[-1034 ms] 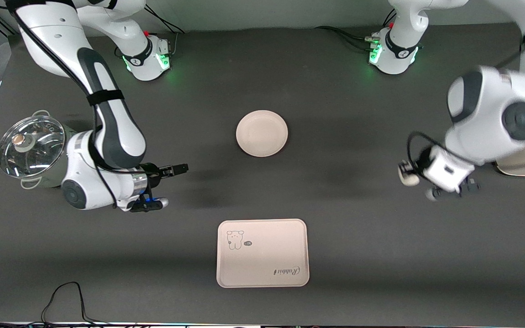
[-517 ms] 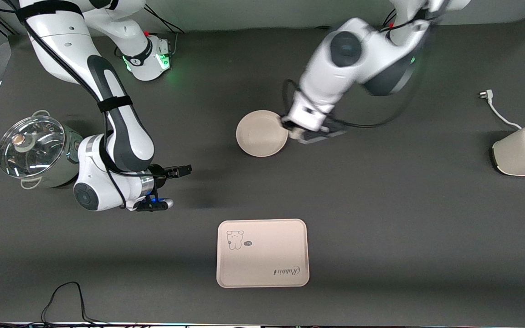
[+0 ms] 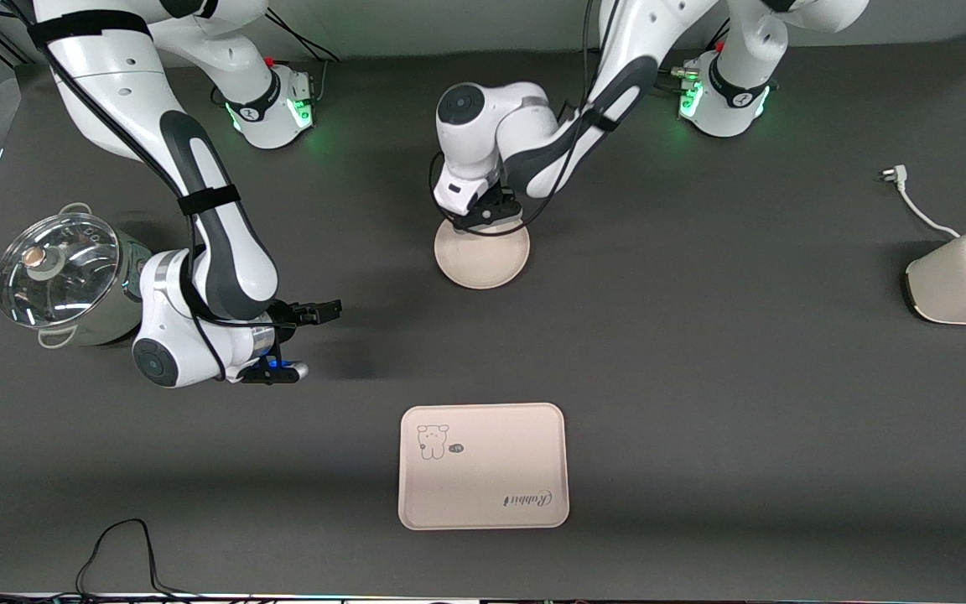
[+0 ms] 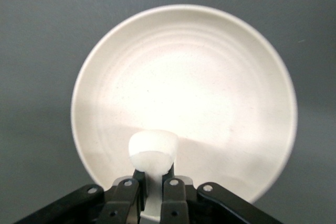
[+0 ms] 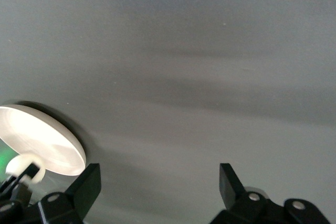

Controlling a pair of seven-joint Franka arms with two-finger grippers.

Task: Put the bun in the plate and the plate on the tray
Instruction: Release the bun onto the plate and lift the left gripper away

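The plate (image 4: 210,77) is showing a smooth cream surface with a soft sheen, faint concentric rings and fine specks, like glazed ceramic or melamine. The bun (image 4: 153,150) is looking matt, off-white and smooth. The tray (image 3: 483,466) is reading as a matt cream plastic with dark print. The tabletop (image 3: 743,403) is appearing as a dark grey, matt, cloth-like mat. The pot (image 3: 64,277) is showing a satin, pale cream-green body under a glossy glass lid. The toaster (image 3: 965,281) is showing a satin cream shell. The arms' shells are shining as glossy white plastic.
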